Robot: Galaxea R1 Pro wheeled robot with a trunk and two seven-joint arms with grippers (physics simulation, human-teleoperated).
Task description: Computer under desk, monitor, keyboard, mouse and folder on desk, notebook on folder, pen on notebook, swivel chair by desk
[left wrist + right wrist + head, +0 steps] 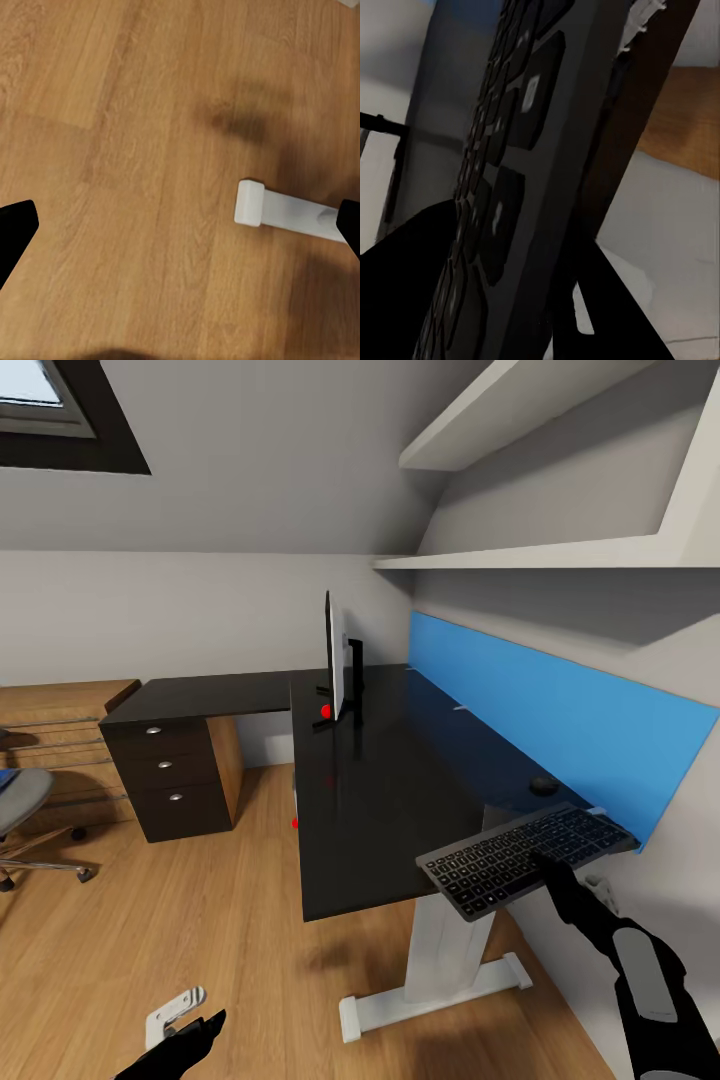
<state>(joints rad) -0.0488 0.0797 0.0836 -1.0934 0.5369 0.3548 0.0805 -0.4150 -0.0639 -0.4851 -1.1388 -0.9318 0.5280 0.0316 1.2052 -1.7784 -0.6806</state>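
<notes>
Over the black desk in the attic bedroom, I'm gripping the keyboard in my right gripper above the near-right corner; I should carry it far-left toward the monitor and lower it level. Left gripper is hanging spread apart.

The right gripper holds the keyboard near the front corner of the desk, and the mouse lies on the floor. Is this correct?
Not quite. The head view shows the mouse lying on the desk, near the blue wall panel. The right gripper does hold the keyboard there.

An attic bedroom workspace: sloped ceiling with skylight, plank floor, black desk bearing a monitor.
</notes>
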